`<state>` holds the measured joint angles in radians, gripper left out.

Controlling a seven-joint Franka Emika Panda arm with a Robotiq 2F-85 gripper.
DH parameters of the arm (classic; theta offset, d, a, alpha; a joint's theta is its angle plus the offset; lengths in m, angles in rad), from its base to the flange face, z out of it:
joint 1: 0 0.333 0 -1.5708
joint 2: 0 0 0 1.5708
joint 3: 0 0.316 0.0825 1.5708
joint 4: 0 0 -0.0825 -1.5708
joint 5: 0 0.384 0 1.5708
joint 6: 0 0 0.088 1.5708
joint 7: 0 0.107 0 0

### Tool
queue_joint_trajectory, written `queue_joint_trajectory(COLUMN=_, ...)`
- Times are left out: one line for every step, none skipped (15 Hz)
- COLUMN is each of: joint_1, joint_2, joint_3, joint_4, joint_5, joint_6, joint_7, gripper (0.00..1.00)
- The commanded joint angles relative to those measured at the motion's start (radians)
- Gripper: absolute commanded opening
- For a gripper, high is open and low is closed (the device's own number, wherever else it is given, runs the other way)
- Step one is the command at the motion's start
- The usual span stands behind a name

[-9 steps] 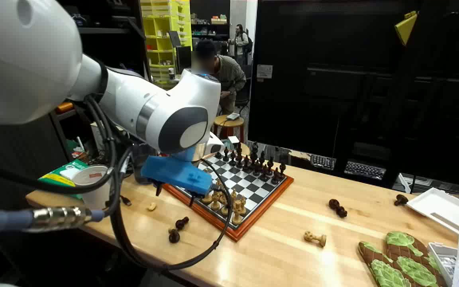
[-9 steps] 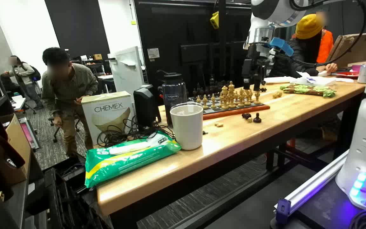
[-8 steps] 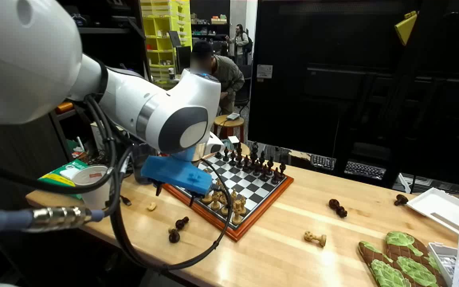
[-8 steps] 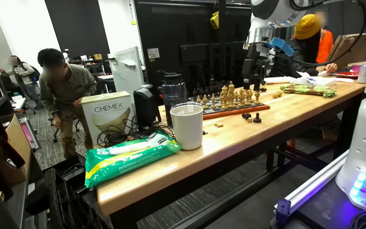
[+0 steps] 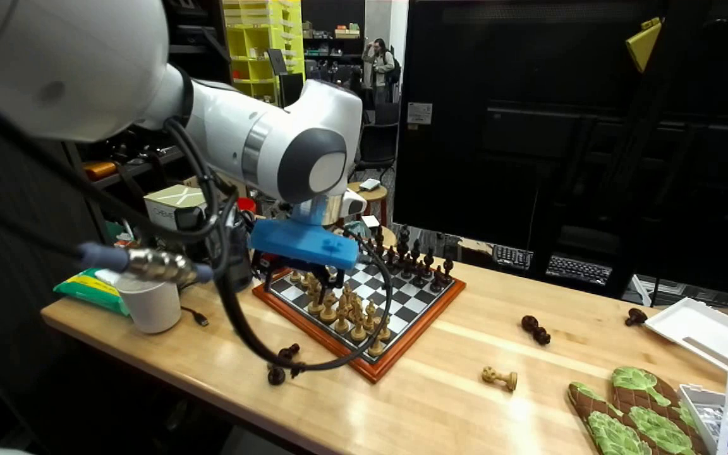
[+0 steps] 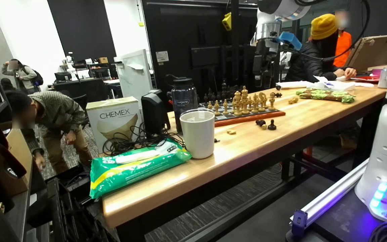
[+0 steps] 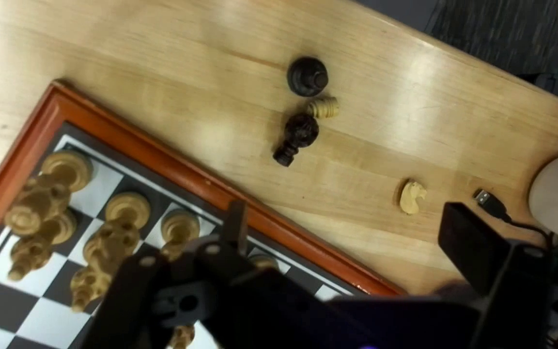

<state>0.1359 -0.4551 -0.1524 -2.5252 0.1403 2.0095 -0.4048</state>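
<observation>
Above the table [image 7: 240, 29], near the board [image 7: 201, 182], the gripper [image 7: 354, 236] holds nothing, fingers [image 7: 470, 247] wide apart. In the wrist view, a knight [image 7: 410, 197] lies right of the board.

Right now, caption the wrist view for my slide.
Open jaws above a chessboard, loose chess pieces and USB plug on the table.

The fingers [image 7: 472, 249] are black, the chessboard [image 5: 411, 302] chequered black and white, its frame [image 7: 177, 173] reddish-brown, the horse-head piece [image 7: 410, 197] cream.
</observation>
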Motion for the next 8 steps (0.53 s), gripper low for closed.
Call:
queue_joint_trajectory(joint_1=-0.017, joint_2=0.15, joint_3=0.028, joint_4=0.201, joint_5=-0.081, joint_6=-0.087, joint_7=-0.077, gripper=1.0)
queue_joint_trajectory(joint_1=-0.016, joint_2=0.192, joint_3=0.038, joint_4=0.255, joint_5=-0.115, joint_6=-0.089, joint_7=-0.101, gripper=1.0)
queue_joint_trajectory(joint_1=-0.015, joint_2=0.229, joint_3=0.049, joint_4=0.305, joint_5=-0.145, joint_6=-0.087, joint_7=-0.125, gripper=1.0)
queue_joint_trajectory(joint_1=-0.012, joint_2=0.269, joint_3=0.062, joint_4=0.355, joint_5=-0.168, joint_6=-0.074, joint_7=-0.148, gripper=1.0)
queue_joint_trajectory(joint_1=-0.009, joint_2=0.307, joint_3=0.076, joint_4=0.404, joint_5=-0.189, joint_6=-0.068, joint_7=-0.17, gripper=1.0)
queue_joint_trajectory(joint_1=-0.007, joint_2=0.347, joint_3=0.095, joint_4=0.455, joint_5=-0.211, joint_6=-0.063, joint_7=-0.184, gripper=1.0)
queue_joint_trajectory(joint_1=-0.007, joint_2=0.38, joint_3=0.112, joint_4=0.498, joint_5=-0.231, joint_6=-0.055, joint_7=-0.205, gripper=1.0)
queue_joint_trajectory(joint_1=-0.007, joint_2=0.418, joint_3=0.131, joint_4=0.545, joint_5=-0.251, joint_6=-0.051, joint_7=-0.216, gripper=1.0)
